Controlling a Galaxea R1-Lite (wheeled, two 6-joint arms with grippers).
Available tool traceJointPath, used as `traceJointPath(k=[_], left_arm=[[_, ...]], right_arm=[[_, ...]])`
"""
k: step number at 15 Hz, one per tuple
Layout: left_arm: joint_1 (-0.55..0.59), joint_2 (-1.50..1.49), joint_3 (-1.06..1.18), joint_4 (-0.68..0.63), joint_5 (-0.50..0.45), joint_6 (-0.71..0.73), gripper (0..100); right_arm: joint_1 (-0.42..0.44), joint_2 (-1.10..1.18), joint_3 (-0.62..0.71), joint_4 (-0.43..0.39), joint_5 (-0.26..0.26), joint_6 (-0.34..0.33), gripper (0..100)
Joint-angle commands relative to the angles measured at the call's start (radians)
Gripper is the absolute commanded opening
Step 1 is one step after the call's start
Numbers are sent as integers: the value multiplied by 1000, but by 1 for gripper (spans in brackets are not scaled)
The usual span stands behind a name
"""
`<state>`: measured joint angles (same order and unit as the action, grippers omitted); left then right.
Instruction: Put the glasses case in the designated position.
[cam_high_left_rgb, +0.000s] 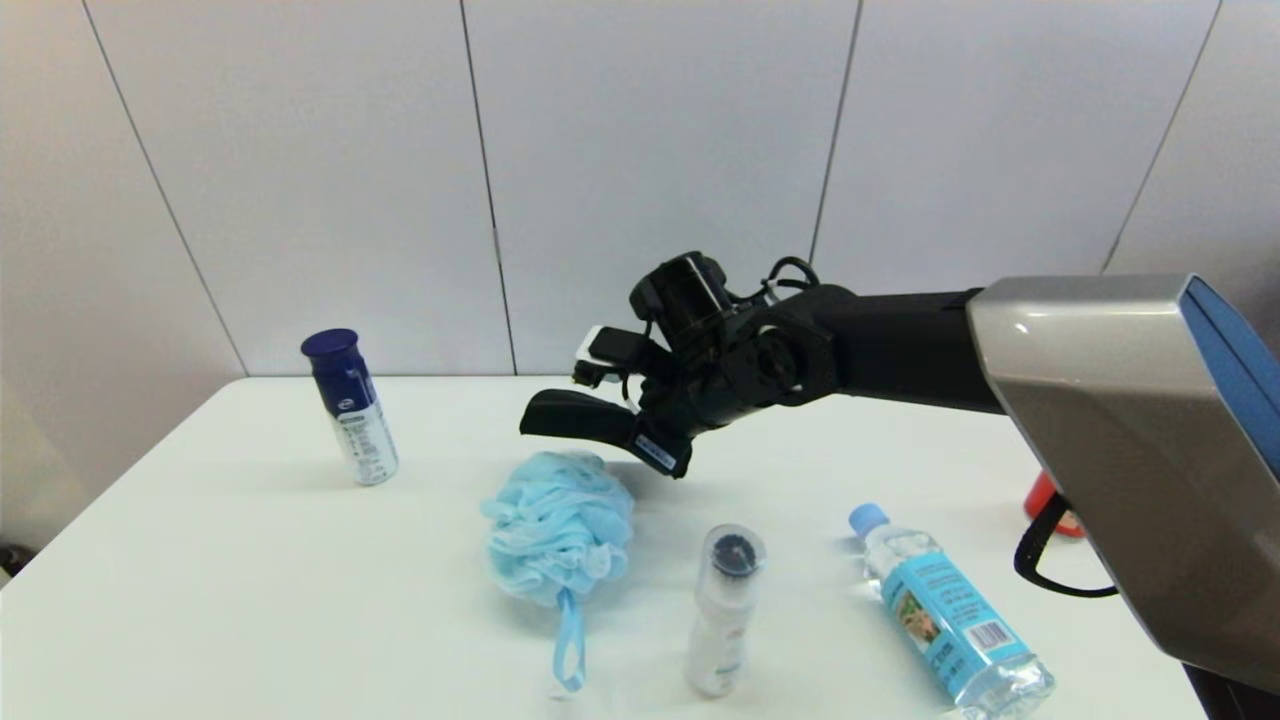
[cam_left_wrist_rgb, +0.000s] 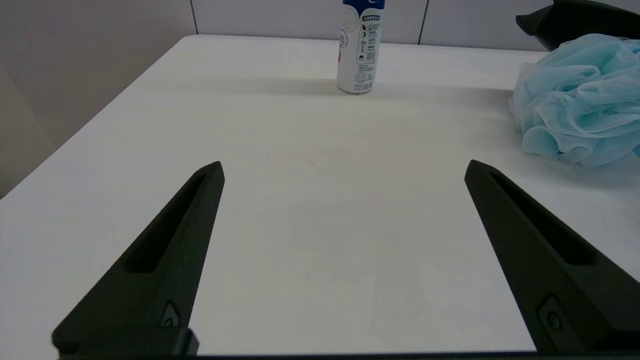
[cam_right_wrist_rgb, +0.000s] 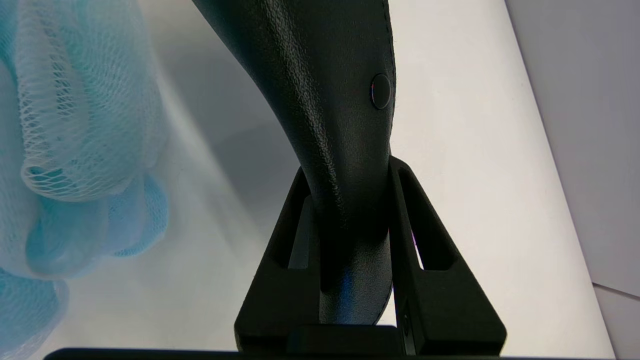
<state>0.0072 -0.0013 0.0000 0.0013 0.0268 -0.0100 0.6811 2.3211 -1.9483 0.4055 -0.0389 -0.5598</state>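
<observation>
The matte black glasses case (cam_high_left_rgb: 575, 415) hangs in the air above the far edge of the light blue bath pouf (cam_high_left_rgb: 558, 525), held level over the middle of the table. My right gripper (cam_high_left_rgb: 655, 445) is shut on the case's right end. In the right wrist view the case (cam_right_wrist_rgb: 325, 75) rises from between the two fingers of my right gripper (cam_right_wrist_rgb: 350, 172), with the pouf (cam_right_wrist_rgb: 75, 125) close beside it. My left gripper (cam_left_wrist_rgb: 345, 167) is open low over bare table at the left, holding nothing; the case (cam_left_wrist_rgb: 575, 20) shows far off behind the pouf (cam_left_wrist_rgb: 580, 100).
A blue-capped spray can (cam_high_left_rgb: 350, 410) stands at the back left. A clear-capped white bottle (cam_high_left_rgb: 725, 610) stands near the front, and a water bottle (cam_high_left_rgb: 945, 620) lies to its right. A red object (cam_high_left_rgb: 1045, 500) sits partly hidden behind my right arm.
</observation>
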Motion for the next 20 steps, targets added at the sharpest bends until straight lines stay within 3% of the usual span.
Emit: traceJointPath(k=[1, 4, 5, 14, 20], left_arm=[[0, 1, 0, 0, 1, -1, 100], [0, 1, 0, 0, 1, -1, 100], [0, 1, 0, 0, 1, -1, 100], [0, 1, 0, 0, 1, -1, 100], [0, 1, 0, 0, 1, -1, 100]], right_arm=[[0, 1, 0, -1, 1, -6, 0], [-3, 0, 0, 4, 1, -3, 0], [-3, 0, 0, 1, 4, 0, 100], [-21, -37, 0, -1, -4, -3, 100], [-153, -250, 121, 7, -7, -5, 100]])
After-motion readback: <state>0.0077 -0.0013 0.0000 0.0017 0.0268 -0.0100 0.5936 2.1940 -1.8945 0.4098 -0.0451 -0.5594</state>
